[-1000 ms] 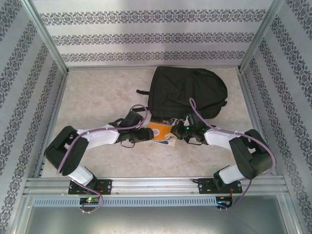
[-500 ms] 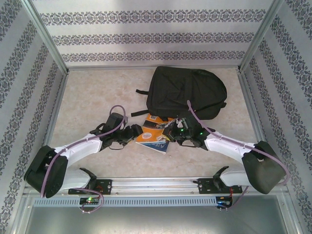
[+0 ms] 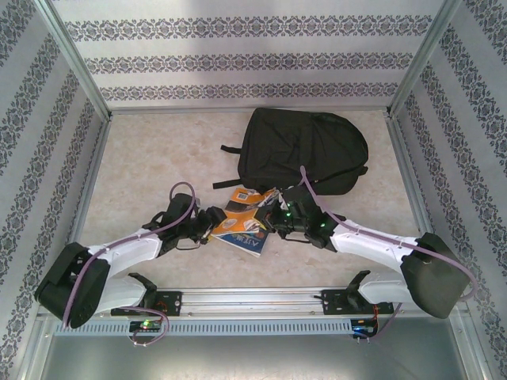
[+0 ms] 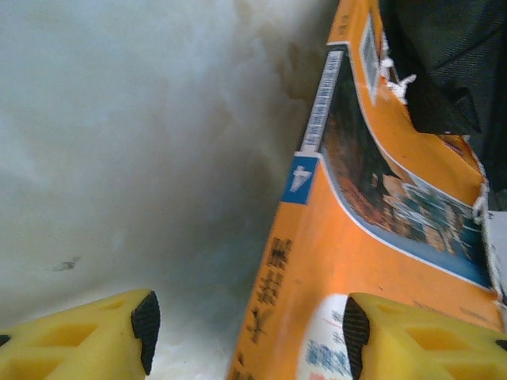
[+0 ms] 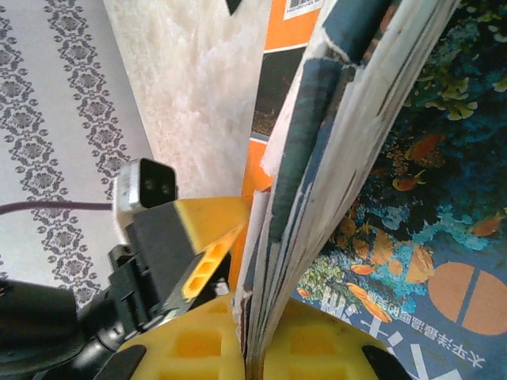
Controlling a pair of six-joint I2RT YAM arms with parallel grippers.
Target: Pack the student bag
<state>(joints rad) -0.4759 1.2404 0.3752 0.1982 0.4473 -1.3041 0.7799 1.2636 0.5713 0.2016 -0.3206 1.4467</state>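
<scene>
Bare tabletop (image 3: 142, 158) at far left; student bag (image 3: 305, 150) far centre-right; books (image 3: 242, 222) just before it

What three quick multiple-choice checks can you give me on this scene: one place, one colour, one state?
1. Where are the books?
A. On top of the bag
B. Just in front of the bag, between the left gripper and the right gripper
C. In the far left corner

2. What colour is the bag?
A. Red
B. Blue
C. Black

3. How is the right gripper?
A. Shut on the books
B. Open over bare table
C. Shut on a strap

Answers:
1 B: the top view shows the books on the near side of the bag, with an arm tip at each side.
2 C: its fabric is black all over.
3 A: the right wrist view shows it clamped on the books' edges.
</scene>
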